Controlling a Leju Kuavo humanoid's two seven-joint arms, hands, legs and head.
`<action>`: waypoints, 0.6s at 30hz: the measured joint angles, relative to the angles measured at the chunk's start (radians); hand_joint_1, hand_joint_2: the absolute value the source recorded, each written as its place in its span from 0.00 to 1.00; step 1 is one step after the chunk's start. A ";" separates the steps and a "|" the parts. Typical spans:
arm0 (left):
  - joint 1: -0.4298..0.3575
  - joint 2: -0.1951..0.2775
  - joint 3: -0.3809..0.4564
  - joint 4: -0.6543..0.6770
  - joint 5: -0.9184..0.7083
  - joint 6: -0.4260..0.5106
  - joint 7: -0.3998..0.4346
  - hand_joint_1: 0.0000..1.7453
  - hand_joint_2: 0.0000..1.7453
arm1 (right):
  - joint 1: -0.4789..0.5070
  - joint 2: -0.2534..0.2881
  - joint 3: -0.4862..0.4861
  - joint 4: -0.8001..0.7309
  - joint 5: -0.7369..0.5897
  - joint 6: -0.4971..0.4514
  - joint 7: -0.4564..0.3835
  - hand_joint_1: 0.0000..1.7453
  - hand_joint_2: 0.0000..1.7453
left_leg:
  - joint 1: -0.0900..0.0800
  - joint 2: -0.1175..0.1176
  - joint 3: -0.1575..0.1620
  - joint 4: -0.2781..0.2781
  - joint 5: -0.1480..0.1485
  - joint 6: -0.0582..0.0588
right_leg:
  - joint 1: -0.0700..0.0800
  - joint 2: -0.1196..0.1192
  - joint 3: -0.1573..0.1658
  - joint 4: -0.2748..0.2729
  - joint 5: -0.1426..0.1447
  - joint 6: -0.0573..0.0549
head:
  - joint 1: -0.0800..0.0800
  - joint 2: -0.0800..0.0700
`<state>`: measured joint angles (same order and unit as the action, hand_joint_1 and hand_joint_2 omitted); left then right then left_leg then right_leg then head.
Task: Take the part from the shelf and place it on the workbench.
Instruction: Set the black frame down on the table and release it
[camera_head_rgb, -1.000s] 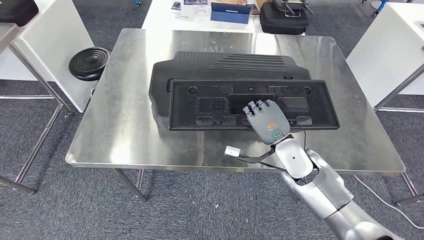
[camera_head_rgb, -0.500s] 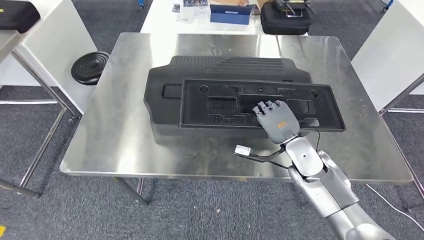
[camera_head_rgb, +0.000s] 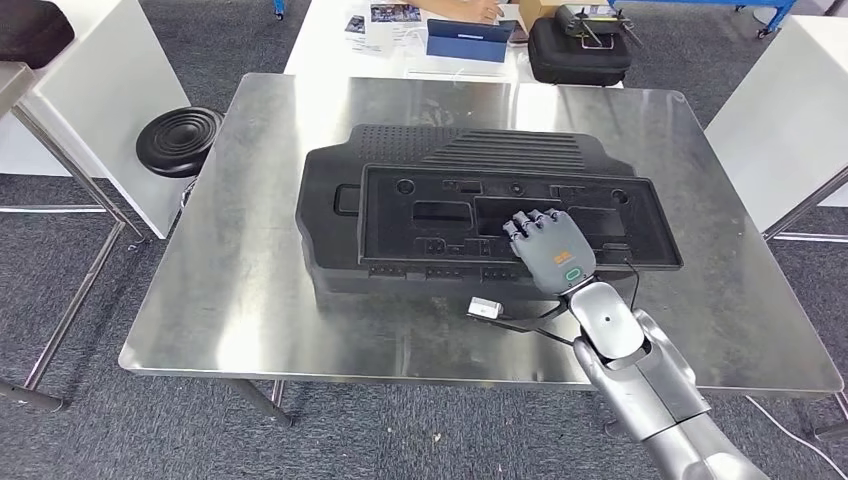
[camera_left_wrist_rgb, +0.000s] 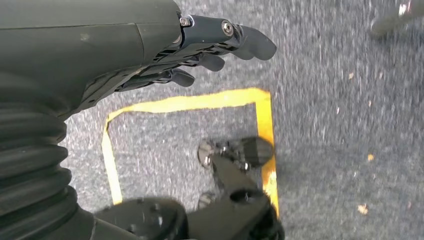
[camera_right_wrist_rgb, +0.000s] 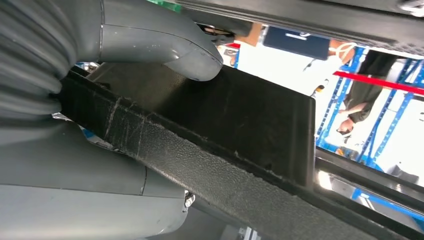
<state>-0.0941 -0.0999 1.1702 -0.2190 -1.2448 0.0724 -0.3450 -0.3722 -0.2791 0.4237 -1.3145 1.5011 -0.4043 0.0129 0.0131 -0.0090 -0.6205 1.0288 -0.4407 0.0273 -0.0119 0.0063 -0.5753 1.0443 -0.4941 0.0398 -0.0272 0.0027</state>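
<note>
Under the fingers (camera_head_rgb: 531, 222) of the right hand (camera_head_rgb: 548, 250), the part (camera_head_rgb: 450, 215), a flat black moulded panel, is lying over a larger black ribbed panel (camera_head_rgb: 470, 145) on the steel workbench (camera_head_rgb: 250, 300). The fingers are curling over the part's near edge while the thumb (camera_right_wrist_rgb: 165, 45) is pressing against its textured rim from the other side, so the hand is grasping the part. The left hand (camera_left_wrist_rgb: 200, 45) is hanging over the carpet with its fingers loosely apart, holding nothing.

By my reading the placing step is nearly done: the part is already resting above the bench, and what is left is to settle it flat, loosen the grip and draw the hand back toward the near edge without dragging the panel along.

Compared with a second ago, the whole view has shifted, which is the camera moving; against the ribbed panel beneath, though, the part is sitting further up and across, and the hand is keeping its grip on the same near edge
</note>
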 joint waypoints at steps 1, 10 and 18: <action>0.000 0.000 0.000 0.000 0.000 0.000 0.000 0.00 1.00 | 0.000 0.002 -0.002 0.000 -0.002 -0.001 -0.003 1.00 1.00 | 0.001 0.000 0.002 -0.001 -0.002 0.005 | -0.001 0.000 -0.032 0.057 -0.021 -0.001 | 0.001 0.000; -0.001 -0.001 0.000 0.000 -0.001 -0.004 -0.001 0.00 1.00 | 0.010 0.020 -0.006 0.008 -0.005 -0.002 -0.009 1.00 1.00 | -0.004 -0.010 0.045 -0.001 -0.044 -0.008 | -0.002 -0.007 -0.065 -0.022 0.085 0.028 | 0.002 0.000; 0.000 0.000 0.000 0.000 -0.002 -0.005 -0.002 0.00 1.00 | 0.012 0.034 -0.005 0.007 -0.011 -0.001 -0.020 1.00 1.00 | -0.001 0.001 -0.063 0.224 -0.152 -0.040 | -0.004 -0.006 -0.019 -0.042 0.064 -0.037 | 0.000 0.000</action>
<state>-0.0940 -0.1001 1.1704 -0.2192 -1.2467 0.0673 -0.3468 -0.3600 -0.2450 0.4191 -1.3076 1.4900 -0.4054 -0.0070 0.0117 -0.0079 -0.6837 1.2523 -0.5922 -0.0123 -0.0158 0.0005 -0.5945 1.0026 -0.4298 0.0032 -0.0273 0.0027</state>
